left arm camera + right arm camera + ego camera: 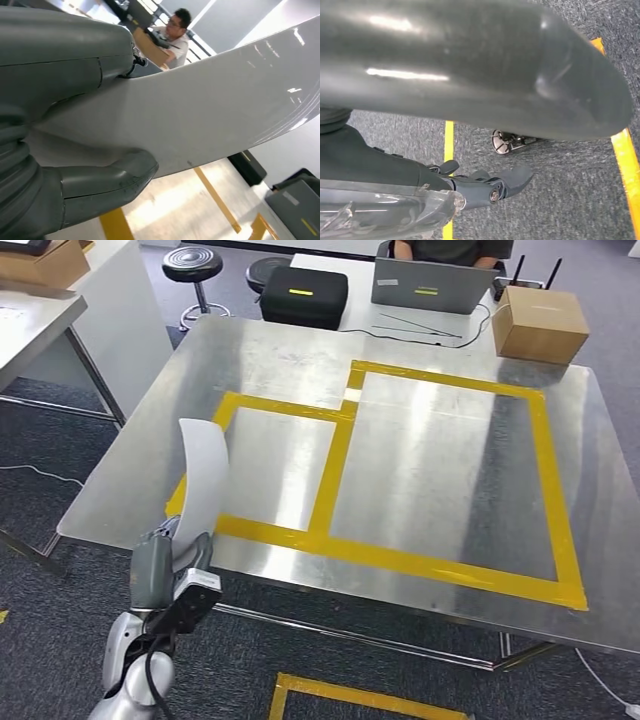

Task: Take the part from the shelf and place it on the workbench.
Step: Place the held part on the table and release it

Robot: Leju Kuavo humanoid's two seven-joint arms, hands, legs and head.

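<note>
We see the left robot hand (pixel 162 565) clamped on the lower end of a curved white sheet part (pixel 202 475), which rises upright from the grip and arches over the near left edge of the metal worktop (pixel 423 350). In the left wrist view the thick grey thumb (pixel 109 182) presses one face of the part (pixel 211 105) while the hand's grey cover lies against the other. The part stands over the corner of the smaller of two rectangles marked in yellow tape (pixel 340 460) on the worktop. At the far side we note a black case (pixel 304 296), a grey laptop (pixel 434 285) with a person seated behind it, and a cardboard box (pixel 539 324); a black stool (pixel 195 265) stands beyond the left corner. The left arm comes up from below the worktop edge. The right robot hand (pixel 486 187) hangs over grey carpet with yellow floor tape (pixel 449 135), its fingers extended, apart and holding nothing.
</note>
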